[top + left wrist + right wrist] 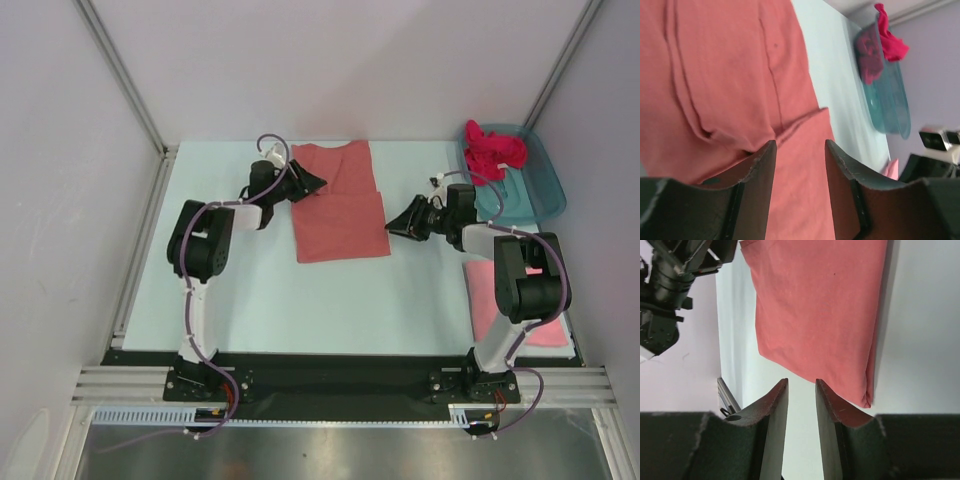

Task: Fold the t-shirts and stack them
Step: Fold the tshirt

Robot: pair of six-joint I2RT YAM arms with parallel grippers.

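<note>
salmon t-shirt (338,205) runs lengthwise away from the arms. left fingers (762,170) spread over its edge, right fingers (775,410) spread too, just short of its corner.

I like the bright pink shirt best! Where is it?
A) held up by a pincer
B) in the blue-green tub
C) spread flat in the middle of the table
B: the magenta shirt lies bunched up in the teal tub, hanging over its rim.

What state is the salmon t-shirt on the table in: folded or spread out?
Partly folded: the salmon t-shirt shows no sleeves sticking out, and the right wrist view shows doubled layers at its edge.
</note>
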